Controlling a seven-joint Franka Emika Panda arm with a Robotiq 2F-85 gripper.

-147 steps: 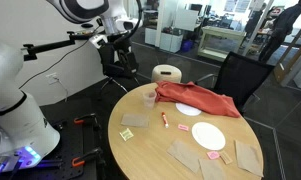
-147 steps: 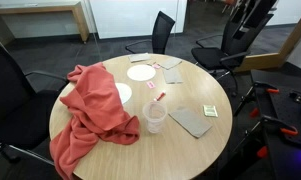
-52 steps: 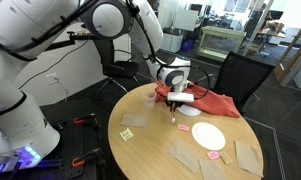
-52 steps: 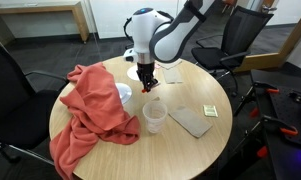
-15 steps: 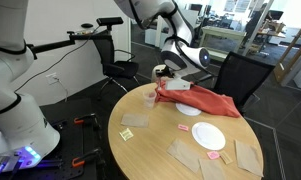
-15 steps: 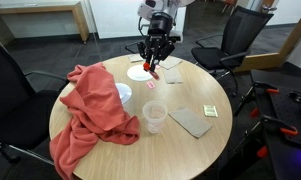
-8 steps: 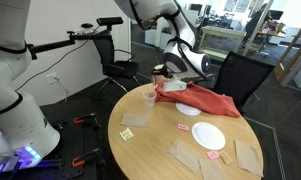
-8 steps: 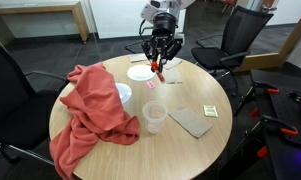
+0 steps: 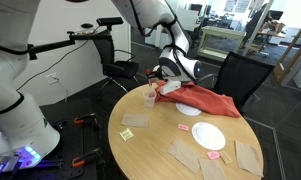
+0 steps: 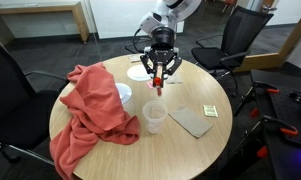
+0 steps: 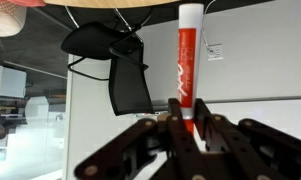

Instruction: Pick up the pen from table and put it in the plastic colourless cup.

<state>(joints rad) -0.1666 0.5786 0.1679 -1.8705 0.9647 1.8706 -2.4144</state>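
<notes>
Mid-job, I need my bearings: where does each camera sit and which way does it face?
Exterior view: beside the robot's white base, looking across the table toward the office; base, arm and gripper show.
Exterior view: high on the far side, facing back over the red cloth; forearm and gripper show.
Wrist view: looks along the jaws at the pen, picture seemingly upside down.
Shared: both exterior views show the plastic colourless cup, cloth and held pen.

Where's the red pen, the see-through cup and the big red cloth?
pen [image 11: 186, 65], wrist view, middle of its red barrel.
cup [image 10: 154, 118], an exterior view, its side wall.
red cloth [image 10: 90, 105], an exterior view, its middle folds.
</notes>
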